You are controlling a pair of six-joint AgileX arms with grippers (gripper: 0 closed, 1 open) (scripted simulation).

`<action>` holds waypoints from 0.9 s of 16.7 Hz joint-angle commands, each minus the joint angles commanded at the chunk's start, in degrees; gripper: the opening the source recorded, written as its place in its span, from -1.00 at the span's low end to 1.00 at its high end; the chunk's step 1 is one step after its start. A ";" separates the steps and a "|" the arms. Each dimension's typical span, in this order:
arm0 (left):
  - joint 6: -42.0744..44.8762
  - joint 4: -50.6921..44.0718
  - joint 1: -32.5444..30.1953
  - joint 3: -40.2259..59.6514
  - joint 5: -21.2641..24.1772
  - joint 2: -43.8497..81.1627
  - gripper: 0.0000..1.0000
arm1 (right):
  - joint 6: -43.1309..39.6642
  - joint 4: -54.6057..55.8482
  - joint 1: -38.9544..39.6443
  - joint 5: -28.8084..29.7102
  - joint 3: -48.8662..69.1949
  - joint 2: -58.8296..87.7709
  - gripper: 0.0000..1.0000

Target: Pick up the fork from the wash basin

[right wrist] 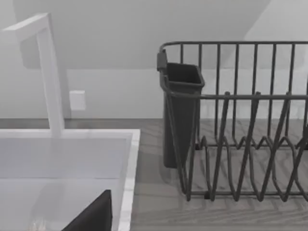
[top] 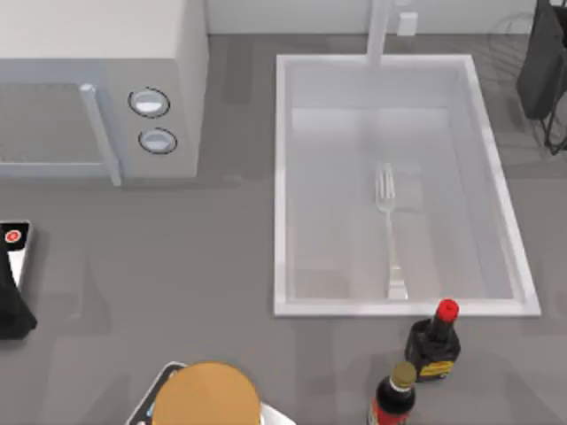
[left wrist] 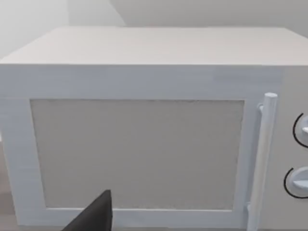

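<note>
The fork (top: 388, 232) lies flat on the bottom of the wash basin (top: 284, 186), right of the middle, its tines pointing toward the faucet post (top: 379, 31) and its widened handle end close to the near wall. Nothing touches it.

I see my left arm (top: 12, 297) parked at the worktop's (top: 177, 274) left edge, below the microwave (top: 97, 88); its wrist view faces the microwave door (left wrist: 137, 154), the handle bar (left wrist: 262, 159) and two round knobs. A dark finger (left wrist: 96, 216) shows there, but I cannot tell whether the fingers are apart or together.

My right arm (top: 542, 66) is out of the top view. Its wrist view looks over the basin rim toward a dark wire dish rack (right wrist: 240, 144) with a cutlery holder (right wrist: 180, 110); again one finger (right wrist: 94, 216) shows, state unclear.

Two dark sauce bottles (top: 432, 341) stand just in front of the basin, and a round tan item (top: 208, 394) sits at the near edge.
</note>
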 joint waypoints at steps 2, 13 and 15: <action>0.00 0.00 0.00 0.00 0.00 0.00 1.00 | 0.67 -1.94 0.57 0.00 3.37 3.87 1.00; 0.00 0.00 0.00 0.00 0.00 0.00 1.00 | 9.52 -29.54 8.52 0.08 49.30 54.89 1.00; 0.00 0.00 0.00 0.00 0.00 0.00 1.00 | 11.61 -36.26 10.48 0.11 60.46 67.14 1.00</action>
